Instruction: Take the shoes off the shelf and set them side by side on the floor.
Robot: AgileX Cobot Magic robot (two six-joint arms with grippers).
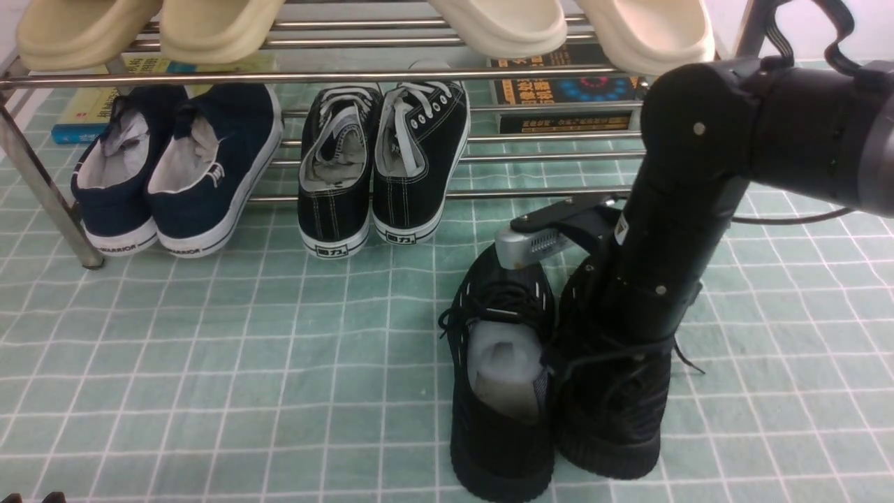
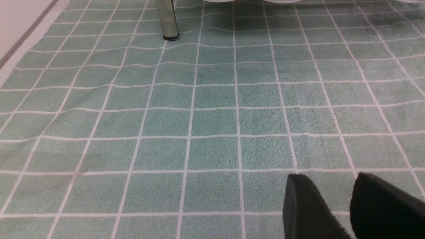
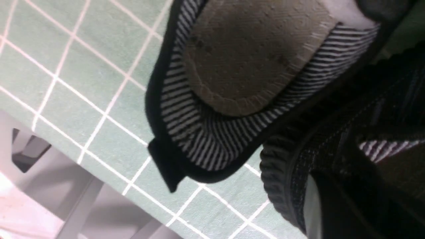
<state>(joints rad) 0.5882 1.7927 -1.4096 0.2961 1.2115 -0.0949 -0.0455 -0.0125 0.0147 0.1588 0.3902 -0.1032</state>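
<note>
Right gripper [image 1: 618, 349] is sunk in the collar of one black shoe [image 1: 614, 426], likely to set it down. Jaws are hidden, so can't tell if clamped. Its mate [image 1: 499, 433] touches it just left of the gripper, both on the floor [image 1: 209, 377]. The shelf [image 1: 454, 75] is beyond. The right wrist view shows the heels close together and the striped lining. The left wrist view shows the left gripper [image 2: 330, 181]: parted, empty.

The right arm [image 1: 670, 230] bends at the elbow and reaches steeply downward, wrist low (its jaws cannot be made out), while the left gripper [image 2: 328, 186] hangs with fingers [image 2: 305, 209] parted, holding nothing.
</note>
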